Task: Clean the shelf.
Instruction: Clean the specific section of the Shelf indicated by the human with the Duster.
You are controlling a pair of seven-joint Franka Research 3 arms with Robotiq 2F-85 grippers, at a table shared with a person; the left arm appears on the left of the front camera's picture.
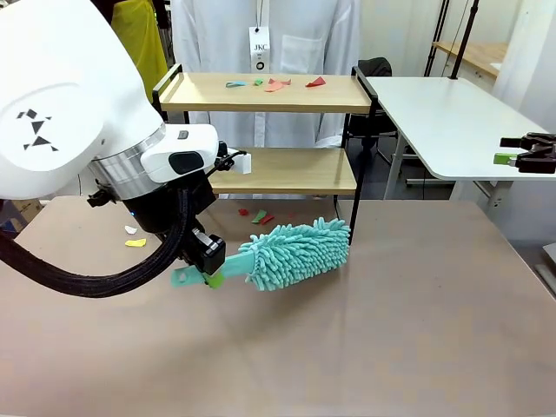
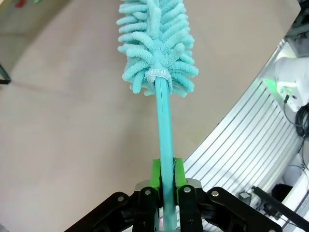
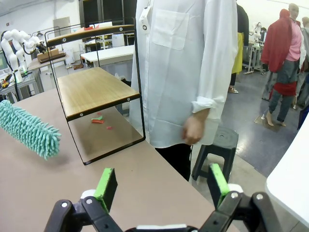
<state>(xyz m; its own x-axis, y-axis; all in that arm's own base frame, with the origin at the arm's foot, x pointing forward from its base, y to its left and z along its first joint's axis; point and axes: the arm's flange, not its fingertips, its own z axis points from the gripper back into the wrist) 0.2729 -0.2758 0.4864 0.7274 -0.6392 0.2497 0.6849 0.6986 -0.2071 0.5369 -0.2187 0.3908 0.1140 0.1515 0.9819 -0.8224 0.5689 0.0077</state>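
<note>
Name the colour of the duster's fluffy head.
The duster's head is turquoise, like its handle; the left wrist view shows it best.

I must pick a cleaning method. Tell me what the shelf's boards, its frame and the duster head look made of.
Shelf boards: light wood or wood-look laminate, matt, with faint grain.
Frame: thin black metal rod, probably painted, slightly glossy.
Duster head: teal microfibre or chenille, judging by its soft, fluffy fingers.
</note>
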